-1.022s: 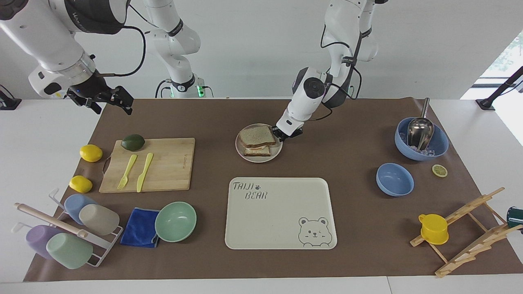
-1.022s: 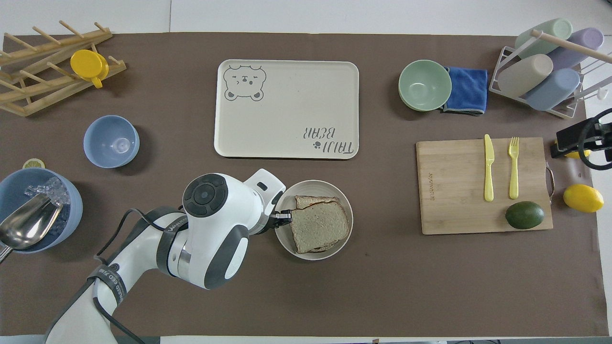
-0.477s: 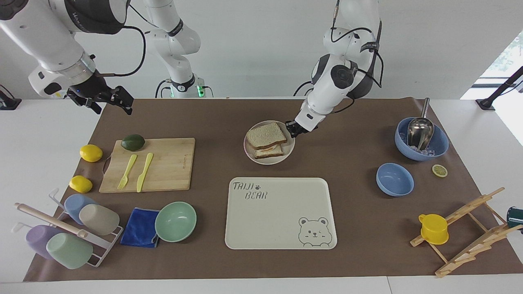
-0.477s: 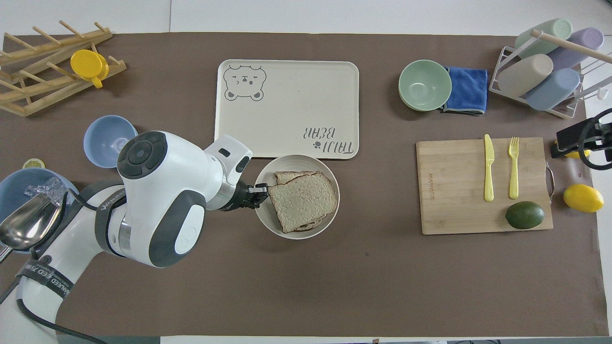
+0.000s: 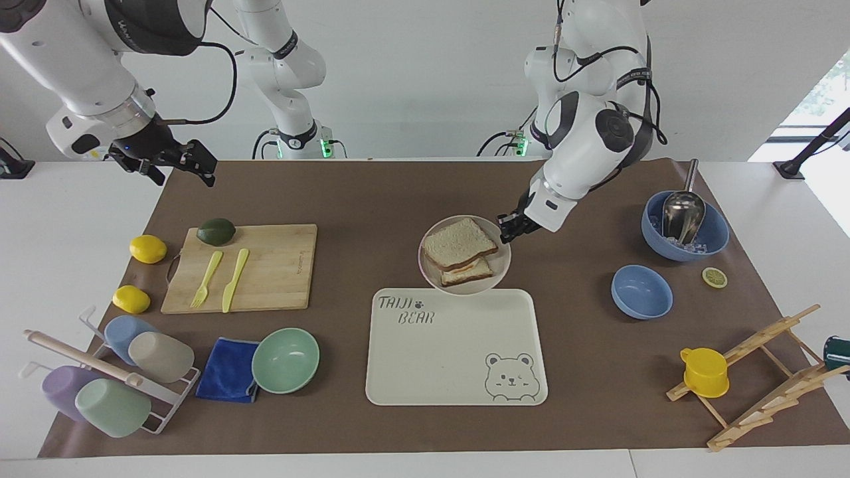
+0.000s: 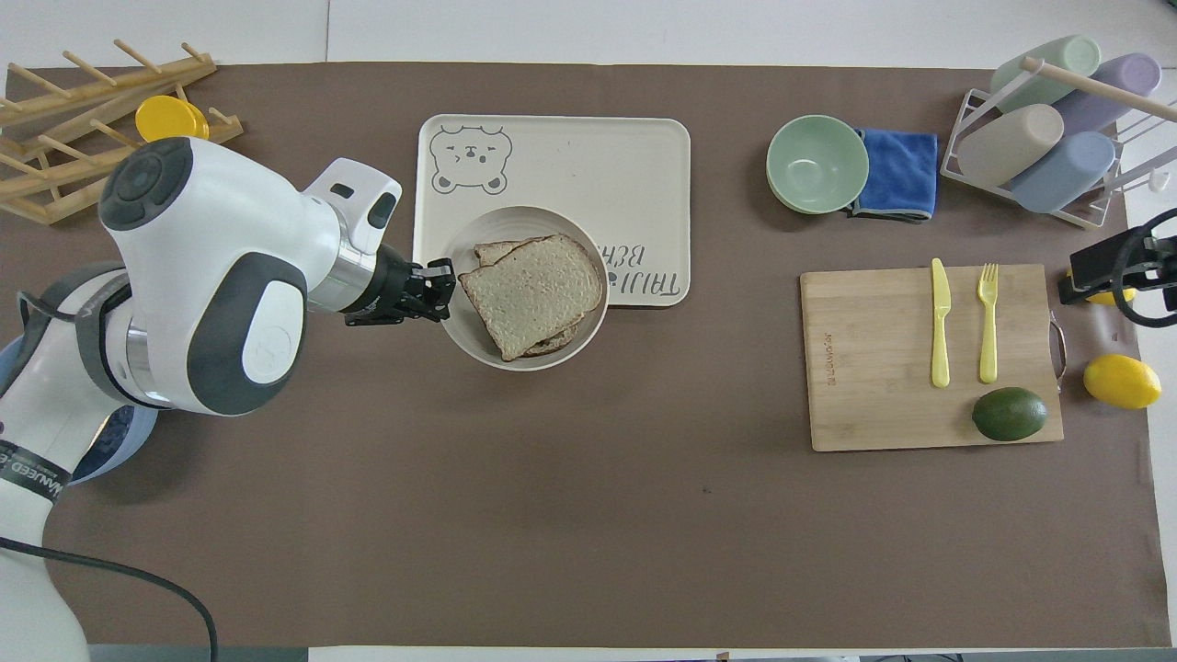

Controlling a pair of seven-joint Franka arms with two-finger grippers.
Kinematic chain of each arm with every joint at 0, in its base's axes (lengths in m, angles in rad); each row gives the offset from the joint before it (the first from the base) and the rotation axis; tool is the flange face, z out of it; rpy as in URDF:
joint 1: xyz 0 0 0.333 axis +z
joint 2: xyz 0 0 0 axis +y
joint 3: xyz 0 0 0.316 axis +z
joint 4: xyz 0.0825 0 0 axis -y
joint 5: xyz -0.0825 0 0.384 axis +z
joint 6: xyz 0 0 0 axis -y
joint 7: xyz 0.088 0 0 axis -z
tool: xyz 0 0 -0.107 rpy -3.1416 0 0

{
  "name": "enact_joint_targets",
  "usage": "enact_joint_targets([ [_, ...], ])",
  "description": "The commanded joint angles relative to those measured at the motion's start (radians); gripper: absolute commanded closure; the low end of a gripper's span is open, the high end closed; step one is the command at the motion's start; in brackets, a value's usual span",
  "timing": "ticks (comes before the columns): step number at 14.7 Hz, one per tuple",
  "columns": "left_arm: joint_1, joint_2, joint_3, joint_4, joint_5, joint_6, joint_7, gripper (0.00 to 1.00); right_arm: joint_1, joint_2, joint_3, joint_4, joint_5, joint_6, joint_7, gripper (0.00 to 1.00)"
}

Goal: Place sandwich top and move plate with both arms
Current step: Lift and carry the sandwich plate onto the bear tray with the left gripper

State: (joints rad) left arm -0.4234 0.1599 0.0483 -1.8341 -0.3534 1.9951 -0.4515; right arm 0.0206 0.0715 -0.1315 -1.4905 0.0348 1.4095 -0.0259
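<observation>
The plate (image 5: 499, 263) (image 6: 515, 226) hangs in the air, partly over the cream tray's edge nearer the robots. My left gripper (image 5: 508, 229) (image 6: 446, 290) is shut on the plate's rim, on the side toward the left arm's end of the table. On the plate the sandwich top (image 5: 459, 242) (image 6: 533, 285) lies across a lower slice, whose edge peeks out beneath it. My right gripper (image 5: 182, 172) waits open and holds nothing, up over the mat's corner near the cutting board (image 5: 279, 265).
An avocado, a yellow fork and a knife lie on the board, with two lemons beside it. A green bowl (image 5: 285, 360), a blue cloth and a cup rack stand nearby. At the left arm's end are two blue bowls (image 5: 641, 292), a lemon slice and a wooden rack.
The left gripper has lifted the plate with the sandwich off the table and carried it away from the robots, over the tray's edge. The right arm has not moved.
</observation>
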Motion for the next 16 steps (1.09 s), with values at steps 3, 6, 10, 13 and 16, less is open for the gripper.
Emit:
enact_joint_targets([
  [3,0.040,0.177,-0.005,0.215,-0.016,-0.033,-0.001,1.00,-0.007,-0.027,0.004,-0.030,0.011,0.003,-0.003,0.00],
  [6,0.044,0.280,-0.005,0.292,-0.018,-0.027,-0.007,1.00,-0.007,-0.027,0.004,-0.030,0.010,0.003,-0.003,0.00],
  [10,0.043,0.374,-0.005,0.368,-0.016,-0.006,-0.009,1.00,-0.007,-0.027,0.004,-0.030,0.011,0.003,-0.003,0.00],
  [13,0.038,0.382,-0.005,0.363,-0.019,0.040,-0.009,1.00,-0.007,-0.027,0.004,-0.030,0.011,0.003,-0.003,0.00],
  [16,0.037,0.392,-0.005,0.354,-0.019,0.089,-0.010,1.00,-0.007,-0.027,0.004,-0.030,0.011,0.003,-0.003,0.00],
])
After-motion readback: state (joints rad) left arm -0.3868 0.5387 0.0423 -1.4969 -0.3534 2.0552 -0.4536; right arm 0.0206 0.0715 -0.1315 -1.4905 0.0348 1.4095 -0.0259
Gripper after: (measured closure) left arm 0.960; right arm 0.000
